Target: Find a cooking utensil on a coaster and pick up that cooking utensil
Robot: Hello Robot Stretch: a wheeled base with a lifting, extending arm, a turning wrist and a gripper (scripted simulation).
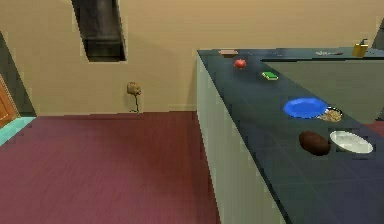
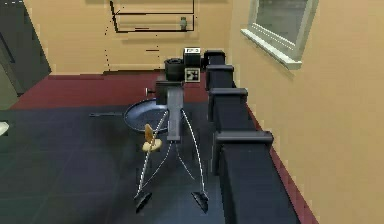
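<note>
Stretching over the dark bench [image 2: 60, 170], the hand [image 2: 171, 200] shows at the arm side view's lower centre, whether grasping anything I cannot tell, with a small tan, stick-like utensil [image 2: 150, 130] on a pale round coaster [image 2: 153, 146] at mid-frame, before a dark pan [image 2: 135, 115].

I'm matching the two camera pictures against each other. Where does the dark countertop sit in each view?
Forward view: the dark countertop takes the right side, from the bottom edge up into the upper quarter.
Arm side view: the dark countertop spreads across the lower left and middle.
Shared landmark: the maroon floor, at the forward view's left and the arm side view's upper left.
</note>
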